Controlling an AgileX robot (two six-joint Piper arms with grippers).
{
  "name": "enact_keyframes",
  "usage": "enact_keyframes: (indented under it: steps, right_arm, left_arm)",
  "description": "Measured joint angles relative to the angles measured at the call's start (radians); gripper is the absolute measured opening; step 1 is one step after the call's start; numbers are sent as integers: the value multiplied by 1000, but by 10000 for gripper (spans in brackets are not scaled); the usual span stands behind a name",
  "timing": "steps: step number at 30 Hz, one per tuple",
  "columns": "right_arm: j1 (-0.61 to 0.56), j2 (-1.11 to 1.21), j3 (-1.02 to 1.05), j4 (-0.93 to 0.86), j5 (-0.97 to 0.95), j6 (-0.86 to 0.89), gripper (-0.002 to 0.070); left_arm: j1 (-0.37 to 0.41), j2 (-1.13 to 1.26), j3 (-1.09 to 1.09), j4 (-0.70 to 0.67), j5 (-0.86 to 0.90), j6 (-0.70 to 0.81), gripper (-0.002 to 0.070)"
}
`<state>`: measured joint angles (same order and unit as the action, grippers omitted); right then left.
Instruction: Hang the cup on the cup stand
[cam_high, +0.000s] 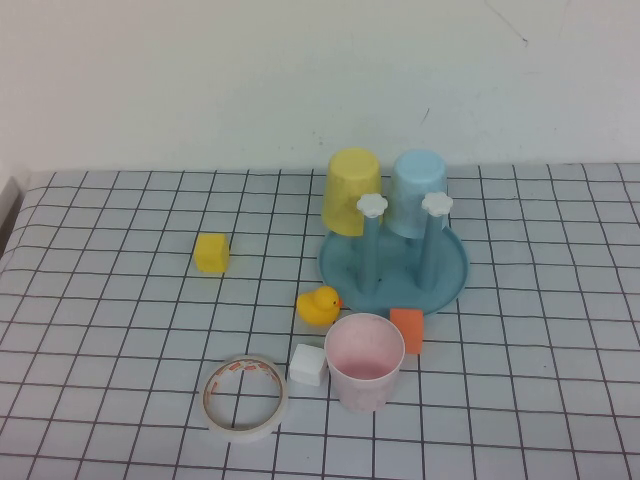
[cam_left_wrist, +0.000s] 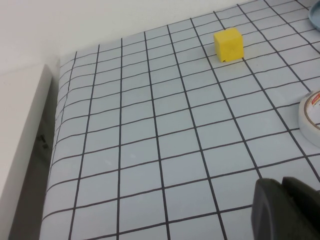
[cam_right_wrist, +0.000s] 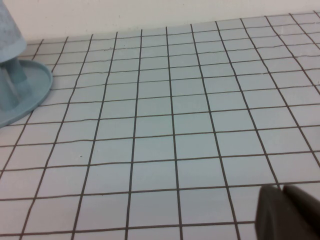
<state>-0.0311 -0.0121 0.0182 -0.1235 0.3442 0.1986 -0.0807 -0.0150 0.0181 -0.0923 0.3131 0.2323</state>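
The cup (cam_high: 365, 361) stands unhung near the desk's front edge; cup stand (cam_high: 394, 262) waits; left gripper (cam_left_wrist: 287, 207) and right gripper (cam_right_wrist: 287, 210) fingers closed, well above the desk

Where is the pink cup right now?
In the high view, the pink cup stands upright near the table's front centre, before the cup stand, between the white cube and the orange block.

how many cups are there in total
3: a yellow cup and a light blue cup upside down on the cup stand, and the pink cup upright on the table in front of it.
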Motion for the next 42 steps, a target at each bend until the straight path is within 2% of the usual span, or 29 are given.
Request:
enact_keyframes:
  steps: [6, 11, 15, 19, 22, 25, 30, 34, 37, 42]
  right_arm:
    - [0, 0, 0, 0, 0, 0, -1]
    - [0, 0, 0, 4, 0, 0, -1]
    - [0, 0, 0, 71, 0, 0, -1]
    - [0, 0, 2, 361, -5, 19, -1]
    - [0, 0, 8, 654, -4, 50, -1]
    - [0, 0, 8, 846, -8, 56, -1]
    - [0, 0, 8, 916, -54, 41, -1]
    - [0, 0, 8, 924, -52, 29, -1]
    - [0, 0, 8, 924, -52, -11, -1]
    - [0, 0, 8, 924, -36, -60, -1]
  left_arm:
    - [0, 0, 0, -29, 0, -3, -2]
    - [0, 0, 0, -202, -17, -3, -2]
    - [0, 0, 0, -573, -40, -3, -2]
    - [0, 0, 0, -1009, -77, -3, -2]
    - [0, 0, 0, -1118, -134, 16, -2]
    - [0, 0, 0, -1168, -202, 29, -2]
    - [0, 0, 0, -1245, -252, 64, -2]
    - [0, 0, -22, -1238, -160, 268, -2]
    - [0, 42, -119, -1168, -78, 381, -2]
    - [0, 246, -362, -861, 135, 439, -2]
